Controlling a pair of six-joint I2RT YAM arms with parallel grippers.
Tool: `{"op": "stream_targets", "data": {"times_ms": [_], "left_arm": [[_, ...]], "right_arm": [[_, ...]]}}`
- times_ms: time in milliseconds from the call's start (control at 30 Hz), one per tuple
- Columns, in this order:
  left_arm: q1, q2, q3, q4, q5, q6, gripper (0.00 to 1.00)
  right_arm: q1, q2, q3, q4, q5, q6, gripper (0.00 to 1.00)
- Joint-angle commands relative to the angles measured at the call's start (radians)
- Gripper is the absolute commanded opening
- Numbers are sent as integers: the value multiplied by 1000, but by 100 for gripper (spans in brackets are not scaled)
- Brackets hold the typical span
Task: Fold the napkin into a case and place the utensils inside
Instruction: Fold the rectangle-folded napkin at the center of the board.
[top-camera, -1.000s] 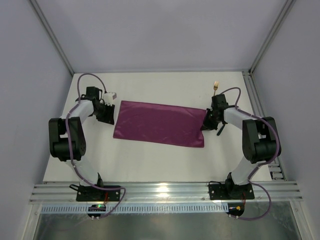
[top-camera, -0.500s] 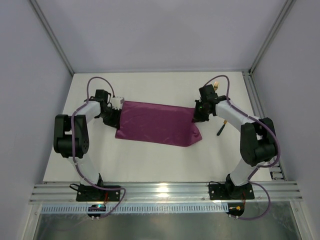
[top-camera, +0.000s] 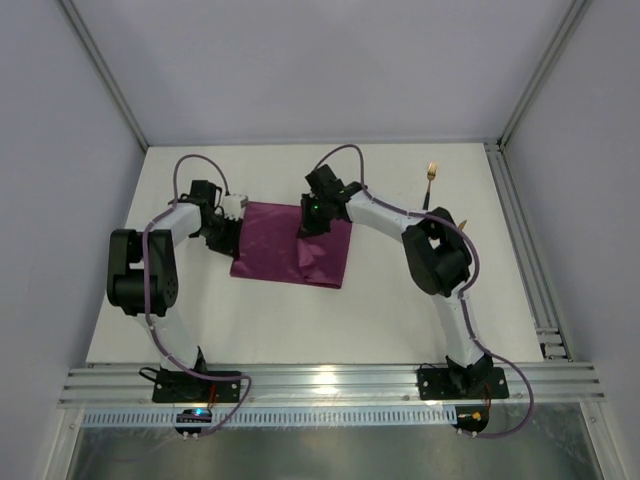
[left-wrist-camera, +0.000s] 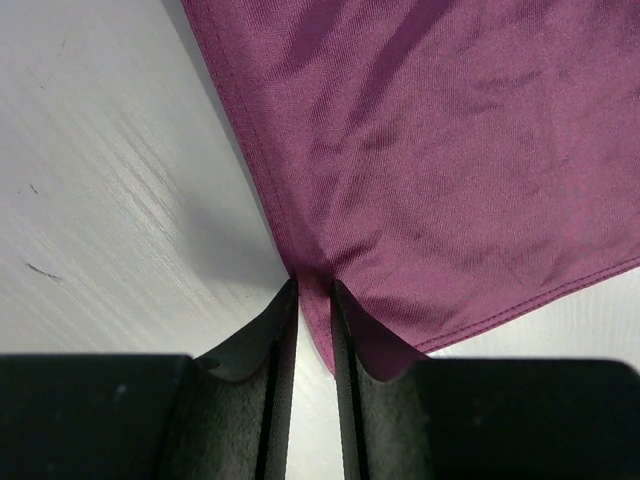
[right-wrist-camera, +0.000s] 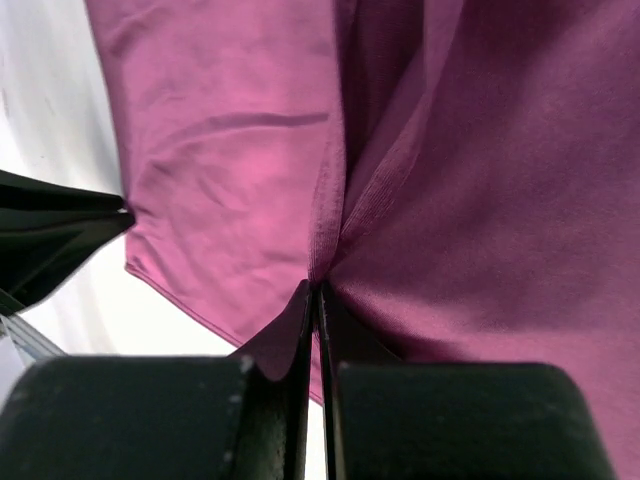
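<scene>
The magenta-purple napkin (top-camera: 288, 256) lies on the white table, its right part lifted and doubled over to the left. My left gripper (top-camera: 226, 236) is shut on the napkin's left edge (left-wrist-camera: 430, 150), with cloth pinched between the fingertips (left-wrist-camera: 313, 290). My right gripper (top-camera: 309, 224) is shut on a gathered fold of the napkin (right-wrist-camera: 480, 200) above its middle; its fingers meet at the fold (right-wrist-camera: 316, 290). The gold fork (top-camera: 431, 172) lies at the back right. Only a gold tip of the knife (top-camera: 463, 221) shows beside the right arm's elbow.
The white table (top-camera: 300, 310) has metal frame posts at its back corners and a rail along the right side (top-camera: 520, 230). The right arm stretches across the table's middle from the right. The left gripper's dark body shows at the left of the right wrist view (right-wrist-camera: 60, 230).
My right gripper has carried the napkin's right edge far to the left, doubling the cloth over. The left gripper has moved a little right and down onto the left edge.
</scene>
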Motion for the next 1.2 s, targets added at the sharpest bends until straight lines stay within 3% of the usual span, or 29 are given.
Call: {"op": "stream_targets", "data": {"times_ms": [0,133,433,1167], "left_arm": [[4,21,-25,35,-7,5,21],[4,27,-25,43,-5,5,19],[4,39,-26,47,7,3,18],[4,42,-23,44,16,3,17]], "right_arm": [[64,69,153,55,-57,112,4],[108,133,227,86,-66,169,4],[151,192,201,224,-69,339,4],[151,274,282,324,0,504,4]]}}
